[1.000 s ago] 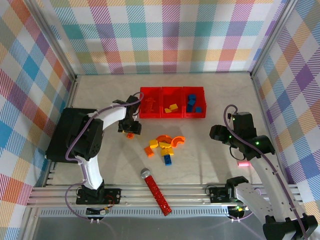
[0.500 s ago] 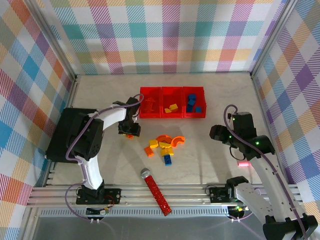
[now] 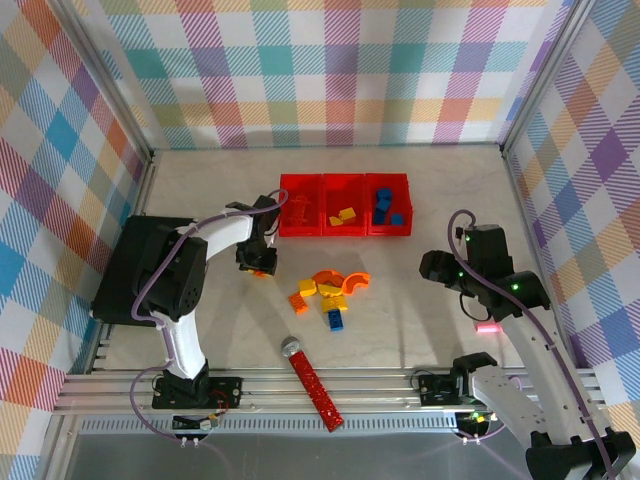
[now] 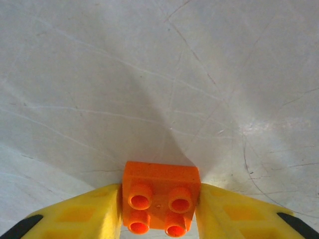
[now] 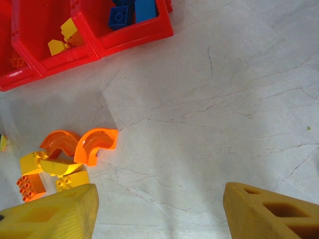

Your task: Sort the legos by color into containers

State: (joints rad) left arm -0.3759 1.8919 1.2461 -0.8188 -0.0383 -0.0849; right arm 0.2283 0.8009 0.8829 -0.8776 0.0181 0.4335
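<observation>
We see left jaws pinching orange brick (image 4: 160,201) on bench (image 4: 159,74), near red bins (image 3: 345,233), front-left. Right jaws spread, empty. We flag risk: tip-only grip, brick may twist out on lift.

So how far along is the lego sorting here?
Done: yellow bricks lie in the middle bin, blue bricks in the right bin. In hand: the left gripper pinches an orange brick on the table. Left: a mixed pile near the bins.
</observation>
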